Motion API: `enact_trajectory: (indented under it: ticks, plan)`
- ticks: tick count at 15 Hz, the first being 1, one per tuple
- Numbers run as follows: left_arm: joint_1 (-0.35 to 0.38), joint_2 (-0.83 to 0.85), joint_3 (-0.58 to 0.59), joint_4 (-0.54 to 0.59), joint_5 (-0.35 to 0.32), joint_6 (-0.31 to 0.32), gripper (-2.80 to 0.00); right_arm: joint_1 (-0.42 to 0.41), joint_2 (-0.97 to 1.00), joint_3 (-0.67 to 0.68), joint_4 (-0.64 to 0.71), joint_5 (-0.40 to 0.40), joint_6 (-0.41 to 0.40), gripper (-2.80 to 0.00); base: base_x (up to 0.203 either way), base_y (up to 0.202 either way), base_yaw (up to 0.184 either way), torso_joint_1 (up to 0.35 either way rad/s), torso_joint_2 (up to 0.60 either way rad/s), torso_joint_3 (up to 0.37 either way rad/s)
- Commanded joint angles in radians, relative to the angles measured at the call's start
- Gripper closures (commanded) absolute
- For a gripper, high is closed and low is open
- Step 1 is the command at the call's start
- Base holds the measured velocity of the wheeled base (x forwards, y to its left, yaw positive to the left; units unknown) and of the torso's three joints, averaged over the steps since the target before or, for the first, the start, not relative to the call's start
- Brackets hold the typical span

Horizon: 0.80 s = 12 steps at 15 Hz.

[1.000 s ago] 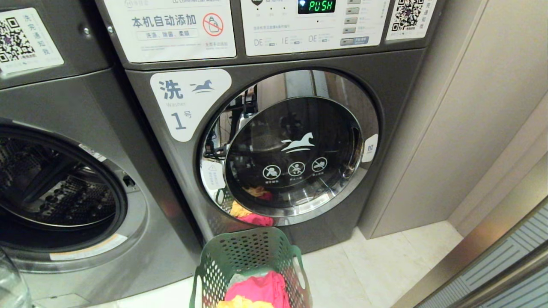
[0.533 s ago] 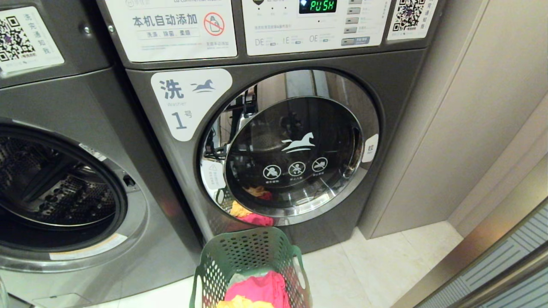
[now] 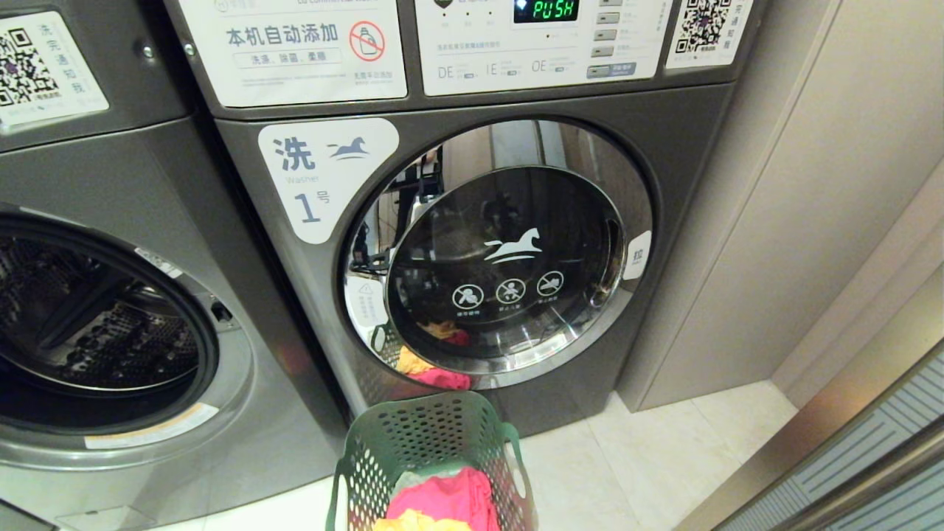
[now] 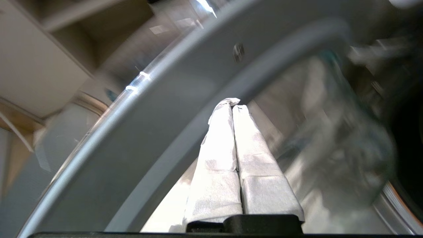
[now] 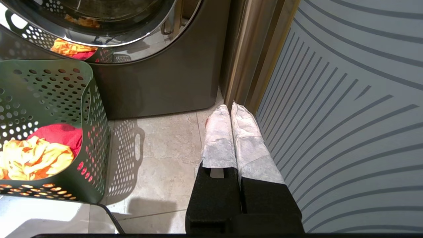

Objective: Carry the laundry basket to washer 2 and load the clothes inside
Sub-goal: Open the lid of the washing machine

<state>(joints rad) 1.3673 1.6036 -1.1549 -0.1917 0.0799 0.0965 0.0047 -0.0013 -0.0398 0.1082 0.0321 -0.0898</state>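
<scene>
The curved pane of glass that showed in the lower left corner of the head view a second ago has slid out of it, leaving only a dark sliver there; the rest of that view is as it was.

That pane most likely belongs to the open door seen in the left wrist view. The left gripper [image 4: 233, 105] has its two padded fingers pressed flat together with nothing between them, their tips just in front of the grey door ring [image 4: 172, 109] and its bowl of glass (the picture is smeared, so I cannot tell whether they touch it). Closed fingers make a blunt pusher, which would suit nudging a door wide rather than grasping it.

Further out, the washer on the left [image 3: 147, 169] stands with its drum exposed and nothing visible inside. Its number is not in view, but its neighbour, the washer labelled 1 [image 3: 678, 147], has its door shut, so the open one is presumably washer 2.

The laundry basket [image 3: 428, 435] sits upright on the tiled floor [image 3: 627, 457], close in front of the washer labelled 1 and not in front of the open drum. The clothes are all inside it: the pink-red garment [image 3: 450, 494] on top, the yellow garment [image 5: 33, 158] beside it, a grey-green piece tucked at the edge.

The right gripper [image 5: 230, 107] hangs parked over the floor beside a striped panel [image 5: 347, 99], fingers likewise closed on nothing. Loading has not begun.
</scene>
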Motion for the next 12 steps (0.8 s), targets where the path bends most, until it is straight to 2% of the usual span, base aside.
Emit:
enact_trajectory:
  ticks: [1, 3, 4, 12]
  plan:
    - [0.058, 0.149, -0.097, -0.041, 0.002, -0.002, 0.00, 0.000, 0.001, 0.000, 0.001, 0.000, -0.001, 0.00, 0.000, 0.000, 0.000, 0.000, 0.00, 0.000]
    - [0.111, 0.217, -0.171, -0.078, 0.003, -0.004, 0.00, 0.000, 0.001, 0.000, 0.001, 0.002, -0.001, 0.00, 0.000, 0.000, 0.000, 0.000, 0.00, 0.000]
    - [0.119, 0.216, -0.172, -0.092, 0.001, -0.006, 0.00, 0.000, 0.001, 0.000, 0.001, 0.002, -0.001, 0.00, 0.000, 0.000, 0.000, 0.000, 0.00, 0.000]
    - [0.087, 0.067, -0.028, -0.095, -0.022, -0.026, 0.00, 0.000, 0.001, 0.000, 0.001, 0.001, -0.001, 0.00, 0.000, 0.000, 0.000, 0.000, 0.00, 0.000]
